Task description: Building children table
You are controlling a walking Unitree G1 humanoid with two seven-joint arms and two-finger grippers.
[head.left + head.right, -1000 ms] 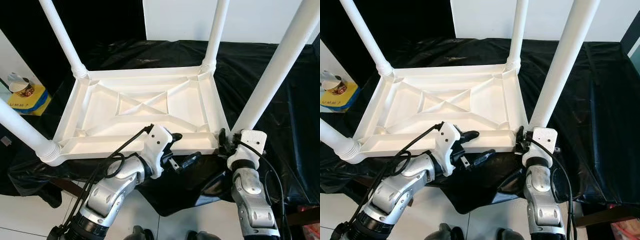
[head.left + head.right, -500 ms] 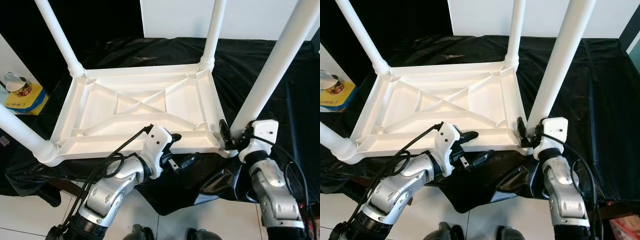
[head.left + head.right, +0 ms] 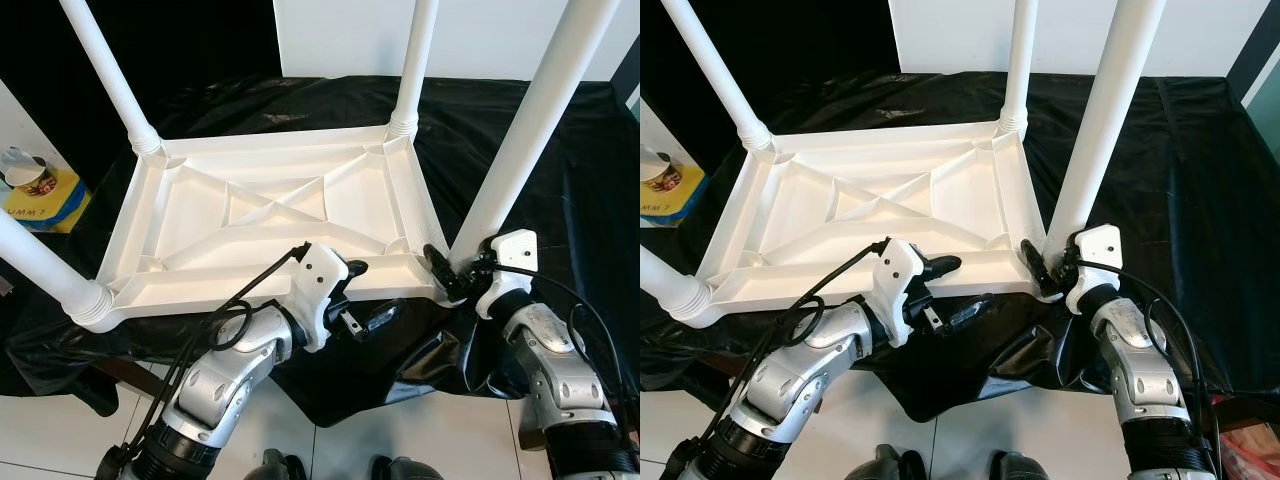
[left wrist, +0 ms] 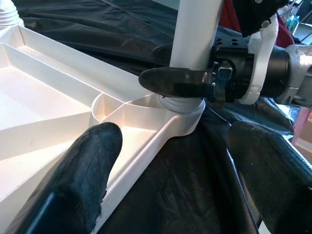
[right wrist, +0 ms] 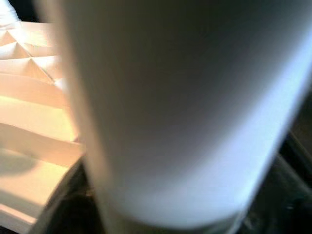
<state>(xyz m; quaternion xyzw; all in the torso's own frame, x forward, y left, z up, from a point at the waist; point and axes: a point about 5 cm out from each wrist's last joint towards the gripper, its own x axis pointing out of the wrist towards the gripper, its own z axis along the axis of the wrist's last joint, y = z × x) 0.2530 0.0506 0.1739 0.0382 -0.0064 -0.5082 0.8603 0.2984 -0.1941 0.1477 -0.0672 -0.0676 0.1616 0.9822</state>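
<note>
My left hand (image 3: 362,300) straddles the near rim of the upturned children's table top (image 3: 270,215) on the black-draped bench (image 3: 560,170), fingers spread. My right hand (image 3: 452,276) clasps the near-right leg (image 3: 520,140) at its socket; I should keep it upright while twisting.

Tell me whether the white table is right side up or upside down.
Upside down. The white table lies top-down on the black cloth, ribbed underside showing, its legs pointing up.

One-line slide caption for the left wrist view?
Left gripper open astride the upturned tabletop's rim; right gripper at the corner leg's base.
</note>
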